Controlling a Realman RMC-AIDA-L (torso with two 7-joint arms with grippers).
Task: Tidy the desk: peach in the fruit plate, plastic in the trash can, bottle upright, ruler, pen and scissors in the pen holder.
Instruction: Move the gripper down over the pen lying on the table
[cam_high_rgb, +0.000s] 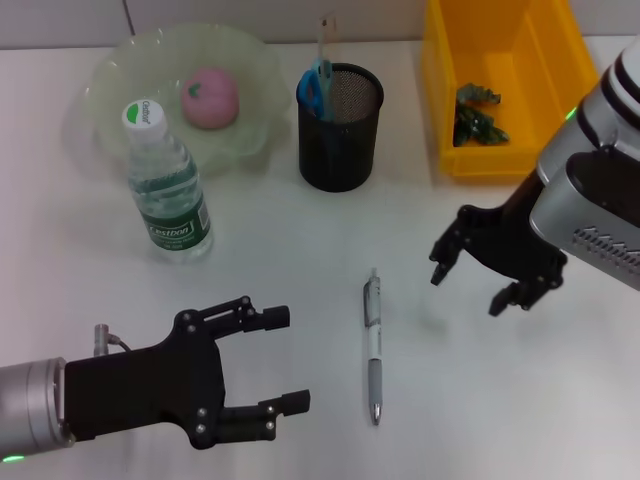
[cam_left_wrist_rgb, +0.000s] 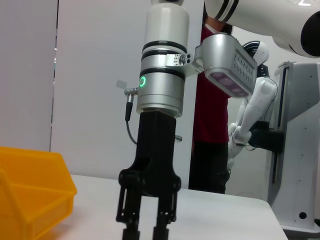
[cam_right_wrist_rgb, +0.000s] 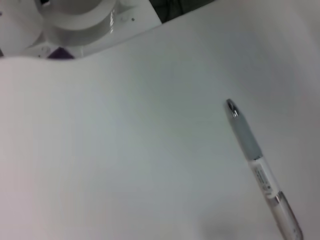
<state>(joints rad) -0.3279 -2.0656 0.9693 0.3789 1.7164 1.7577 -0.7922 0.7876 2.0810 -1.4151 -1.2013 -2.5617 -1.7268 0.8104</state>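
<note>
A white and grey pen (cam_high_rgb: 373, 345) lies on the white desk between my two grippers; the right wrist view also shows the pen (cam_right_wrist_rgb: 257, 170). My left gripper (cam_high_rgb: 290, 360) hovers open and empty to the pen's left. To the pen's right and a little farther back, my right gripper (cam_high_rgb: 468, 290) is open and empty. A pink peach (cam_high_rgb: 210, 97) rests in the pale green fruit plate (cam_high_rgb: 120, 70). The bottle (cam_high_rgb: 165, 185) stands upright in front of the plate. Blue scissors (cam_high_rgb: 315, 88) and a thin clear ruler (cam_high_rgb: 325, 35) stick out of the black mesh pen holder (cam_high_rgb: 340, 125).
The yellow bin (cam_high_rgb: 505, 80) at the back right holds green plastic (cam_high_rgb: 478, 113). In the left wrist view the yellow bin (cam_left_wrist_rgb: 30, 200) appears beside my right gripper (cam_left_wrist_rgb: 145, 231). A person in red stands beyond the desk.
</note>
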